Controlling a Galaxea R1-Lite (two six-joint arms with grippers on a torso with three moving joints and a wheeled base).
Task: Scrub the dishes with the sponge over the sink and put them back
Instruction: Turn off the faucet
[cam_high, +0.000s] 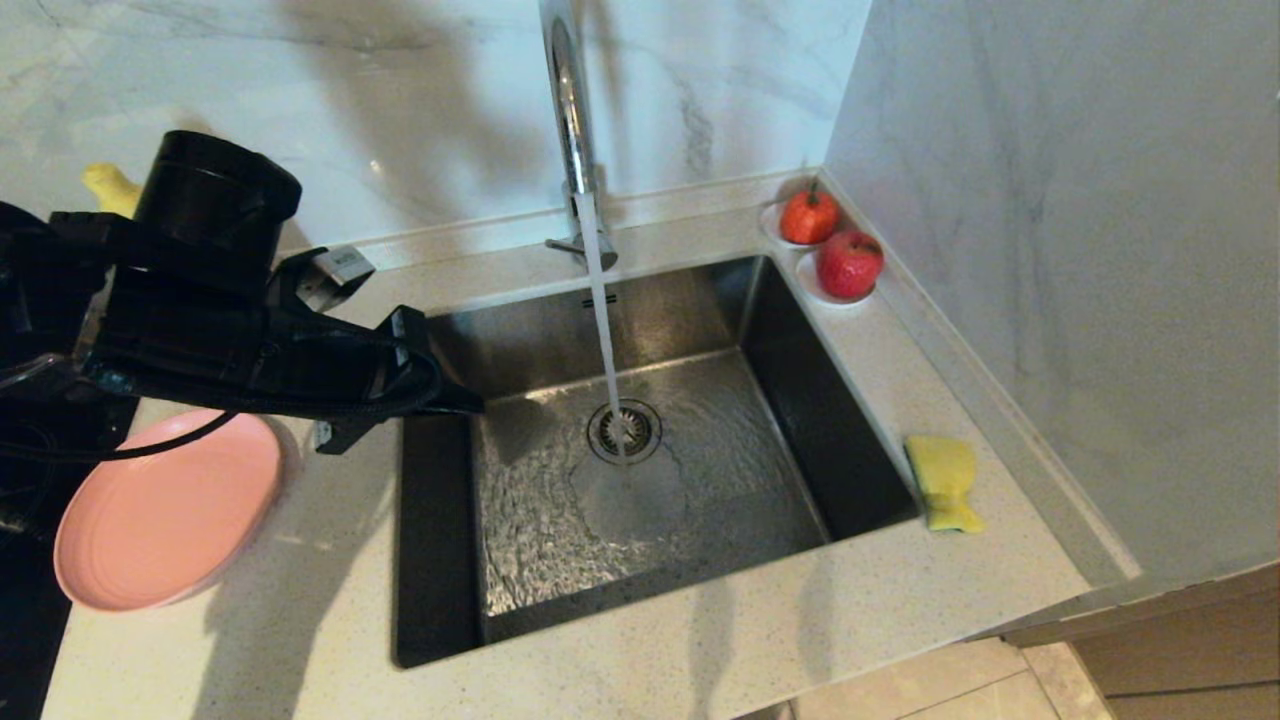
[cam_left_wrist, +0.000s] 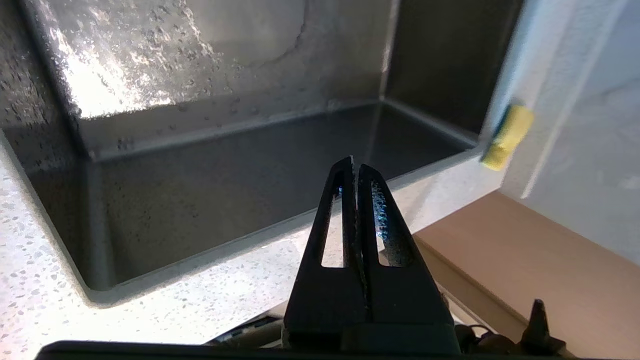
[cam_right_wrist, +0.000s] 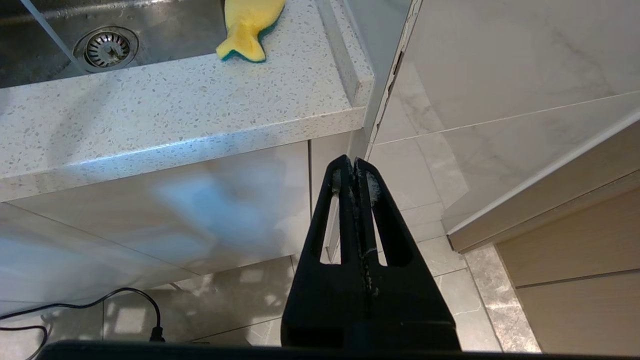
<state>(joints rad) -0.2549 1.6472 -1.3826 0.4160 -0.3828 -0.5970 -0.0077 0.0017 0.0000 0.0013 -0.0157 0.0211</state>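
- Head view shows the sink (cam_high: 640, 440) set into the speckled counter (cam_high: 700, 660), with water running from the chrome faucet (cam_high: 570, 110) straight down onto the round strainer drain (cam_high: 624, 431) and rippling across the basin floor.
- Left arm reaches in from the counter's left side, and its left pincer (cam_high: 450, 395) hangs over the sink's left rim; in the left wrist view its two fingers (cam_left_wrist: 387, 220) are pressed together with nothing between them, pointing across the basin.
- Pink plate (cam_high: 165, 510) lies flat on the counter left of the sink, near the counter's front left corner, partly under the left arm and its cable; it is apart from the pincer.
- Yellow sponge (cam_high: 943, 483), pinched in at one end and with a green layer underneath, lies on the counter just beside the sink's right rim, toward the front.
- A red apple and a smaller orange-red fruit sit on small white saucers at the counter's back right corner, next to the wall.
- Some yellow object (cam_high: 110, 187) peeks out behind the left arm at the back left; I cannot tell what it is.
- Right pincer (cam_right_wrist: 354, 167) hangs below the counter's front edge, over the tiled floor, with its fingers pressed together and empty.
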